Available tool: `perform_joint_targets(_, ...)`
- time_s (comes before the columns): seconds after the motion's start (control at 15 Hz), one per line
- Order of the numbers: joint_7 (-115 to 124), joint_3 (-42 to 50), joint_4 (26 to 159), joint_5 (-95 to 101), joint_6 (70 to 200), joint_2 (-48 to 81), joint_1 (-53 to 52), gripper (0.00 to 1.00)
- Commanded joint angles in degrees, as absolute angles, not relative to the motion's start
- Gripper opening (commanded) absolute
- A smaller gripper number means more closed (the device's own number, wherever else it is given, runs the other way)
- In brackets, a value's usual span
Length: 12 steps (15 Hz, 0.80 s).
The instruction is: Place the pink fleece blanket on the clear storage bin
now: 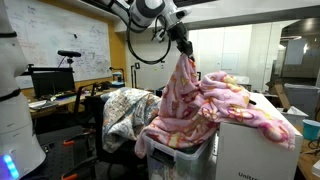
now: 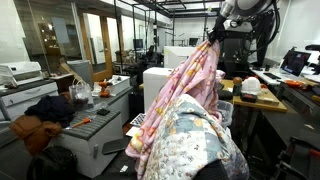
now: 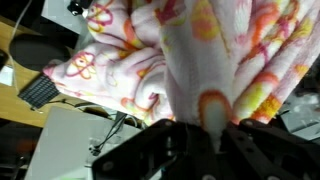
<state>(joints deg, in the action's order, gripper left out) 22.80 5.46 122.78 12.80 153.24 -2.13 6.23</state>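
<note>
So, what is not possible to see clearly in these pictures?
- Bin: its top is mostly covered by the pink blanket in an exterior view, and its contents are too small to tell.
- Bin again: only a corner of it shows where the grey blanket and the pink blanket fill the front of an exterior view.
- Gripper: its fingertips are buried in fleece in the wrist view, which is also blurred.

The pink blanket [image 1: 205, 100] hid most of the clear bin's [image 1: 185, 162] top; its front rim and front-left top corner still showed. In the wrist view my gripper [image 3: 215, 126] was a dark blur, its fingertips buried in fleece that ran past the top edge.
</note>
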Motion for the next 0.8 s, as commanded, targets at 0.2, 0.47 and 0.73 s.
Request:
perform_joint_targets(0.2, 50.62, 5.28, 129.32, 36.78, 148.71, -10.28, 9.97, 0.01)
perform_joint_targets(0.47, 60.31, 3.99, 131.79, 42.76, 143.52, -13.0, 11.79, 0.01)
perform_joint_targets(0.73, 67.63, 3.23, 132.35, 47.65, 136.8, -14.37, 12.14, 0.01)
